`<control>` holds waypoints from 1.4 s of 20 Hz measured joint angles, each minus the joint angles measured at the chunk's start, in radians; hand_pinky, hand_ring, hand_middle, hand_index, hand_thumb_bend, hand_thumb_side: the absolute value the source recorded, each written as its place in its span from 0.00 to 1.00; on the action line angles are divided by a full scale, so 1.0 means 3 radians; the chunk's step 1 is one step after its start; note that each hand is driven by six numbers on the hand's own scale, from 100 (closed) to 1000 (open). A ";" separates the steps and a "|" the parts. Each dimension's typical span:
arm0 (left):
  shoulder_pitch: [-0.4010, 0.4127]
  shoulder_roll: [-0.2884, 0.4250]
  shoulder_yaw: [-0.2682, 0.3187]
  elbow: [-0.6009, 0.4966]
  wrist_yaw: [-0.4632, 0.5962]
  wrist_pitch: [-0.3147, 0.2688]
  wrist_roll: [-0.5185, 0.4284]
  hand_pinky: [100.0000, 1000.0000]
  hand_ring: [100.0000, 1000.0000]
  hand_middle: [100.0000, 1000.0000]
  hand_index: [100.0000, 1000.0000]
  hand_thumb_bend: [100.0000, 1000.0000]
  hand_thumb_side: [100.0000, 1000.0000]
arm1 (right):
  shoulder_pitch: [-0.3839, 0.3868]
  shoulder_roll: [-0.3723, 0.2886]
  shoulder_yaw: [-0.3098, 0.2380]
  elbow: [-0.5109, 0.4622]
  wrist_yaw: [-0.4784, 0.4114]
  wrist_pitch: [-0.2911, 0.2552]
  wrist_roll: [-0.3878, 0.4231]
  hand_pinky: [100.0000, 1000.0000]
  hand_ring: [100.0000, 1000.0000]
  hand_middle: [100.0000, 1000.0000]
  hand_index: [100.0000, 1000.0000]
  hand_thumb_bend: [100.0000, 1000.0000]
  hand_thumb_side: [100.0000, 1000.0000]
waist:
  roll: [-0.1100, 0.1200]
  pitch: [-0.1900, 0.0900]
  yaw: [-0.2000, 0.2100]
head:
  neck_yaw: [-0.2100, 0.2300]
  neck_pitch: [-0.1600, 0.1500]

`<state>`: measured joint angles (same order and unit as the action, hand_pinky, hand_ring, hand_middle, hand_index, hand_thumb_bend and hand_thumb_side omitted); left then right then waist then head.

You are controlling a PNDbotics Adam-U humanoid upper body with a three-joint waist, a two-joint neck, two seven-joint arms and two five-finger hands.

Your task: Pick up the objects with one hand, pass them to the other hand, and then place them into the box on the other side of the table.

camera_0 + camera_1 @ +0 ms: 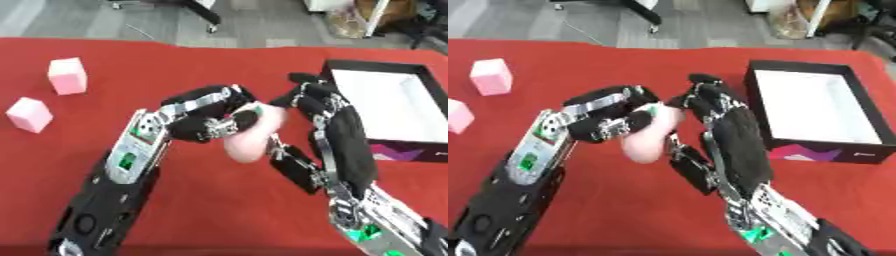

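A pale pink rounded object (255, 136) hangs above the red table at the middle. My left hand (206, 117) is shut on it, fingers curled over its top. Close on its right my right hand (337, 132) stands open, palm toward the object, its fingers touching the object's upper right side. Two pink blocks sit on the cloth at the left: one upright (67, 75) farther back, one (29, 114) nearer the left edge. The black box with a white inside (391, 108) lies at the right.
Red cloth (219, 210) covers the table. Beyond its far edge lie grey floor, a chair base (206, 15) and clutter at the upper right. The box's near wall (411, 150) sits just behind and to the right of my right hand.
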<state>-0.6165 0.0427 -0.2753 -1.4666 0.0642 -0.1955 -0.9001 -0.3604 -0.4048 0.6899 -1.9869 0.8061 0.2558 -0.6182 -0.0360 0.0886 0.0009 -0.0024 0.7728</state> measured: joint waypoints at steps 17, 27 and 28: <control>0.0042 -0.0140 0.0609 -0.0043 0.0047 0.0510 -0.0023 0.70 0.62 0.65 0.80 0.05 0.96 | 0.0061 -0.0067 -0.0137 0.0000 -0.0064 0.0107 -0.0369 0.55 0.72 0.37 0.09 0.00 0.00 | -0.0011 0.0000 -0.0001 | -0.0190 0.0000; 0.0197 -0.0158 0.1215 -0.0439 0.0139 0.0872 0.0031 0.69 0.60 0.62 0.78 0.00 0.87 | 0.0247 -0.0352 -0.0535 0.0000 -0.0290 0.0229 -0.0564 0.53 0.73 0.37 0.09 0.00 0.00 | -0.0011 0.0000 0.0046 | -0.0472 0.0000; 0.0233 -0.0143 0.1290 -0.0499 0.0139 0.0902 0.0083 0.69 0.60 0.62 0.78 0.00 0.86 | 0.0279 -0.0418 -0.0601 0.0000 -0.0365 0.0223 -0.0570 0.53 0.73 0.37 0.09 0.00 0.00 | -0.0010 0.0000 0.0055 | -0.0515 0.0000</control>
<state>-0.5466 0.0000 0.1118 -1.6163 0.1058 0.0752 -0.8752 -0.2767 -0.5302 0.5098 -1.9869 0.6966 0.3227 -0.7892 -0.0389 0.0885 0.0175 -0.1568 0.7728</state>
